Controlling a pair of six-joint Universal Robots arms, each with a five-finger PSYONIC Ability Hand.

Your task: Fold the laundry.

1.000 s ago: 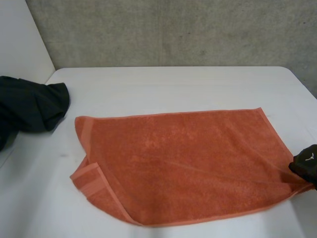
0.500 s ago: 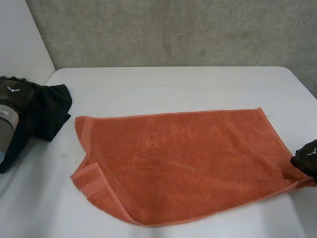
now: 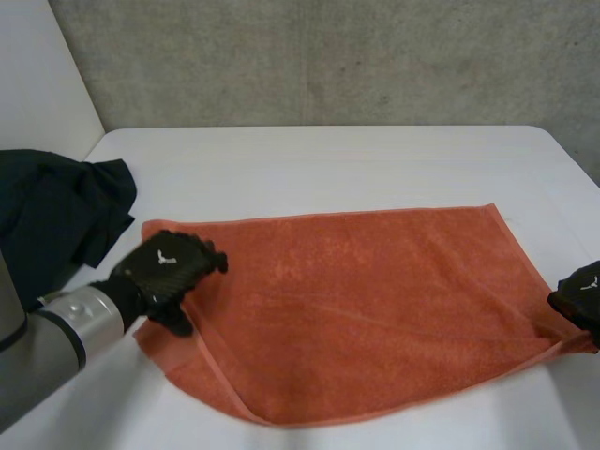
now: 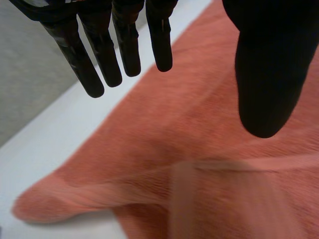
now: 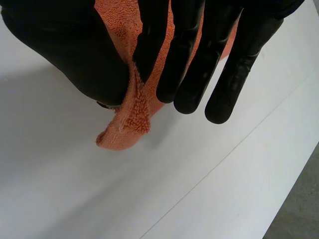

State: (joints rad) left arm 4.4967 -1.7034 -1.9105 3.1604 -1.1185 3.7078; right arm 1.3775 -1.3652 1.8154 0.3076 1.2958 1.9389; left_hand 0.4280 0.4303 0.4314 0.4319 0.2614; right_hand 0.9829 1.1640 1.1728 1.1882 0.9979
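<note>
Nearest on the white worktop [image 3: 328, 155], the orange towel [image 3: 366, 300] is spread almost flat. Its corner at 8 o'clock is doubled over onto itself, so what lies under the flap is hidden. The left hand [image 3: 169, 267] is held over that folded corner, its fingers [image 4: 127, 45] straight and parted from the thumb, with nothing clamped; whether the towel is touched by them cannot be told. At 4 o'clock of the towel, the right hand [image 3: 583, 298] is cut off by the view's edge, and the towel's corner is pinched between its thumb and fingers [image 5: 182, 55], a small tip left sticking out past the thumb. Farther off, at 10 o'clock, a dark garment [image 3: 66, 211] is bunched at the worktop's edge and partly cut off. A grey wall [image 3: 328, 56] is seen beyond.
</note>
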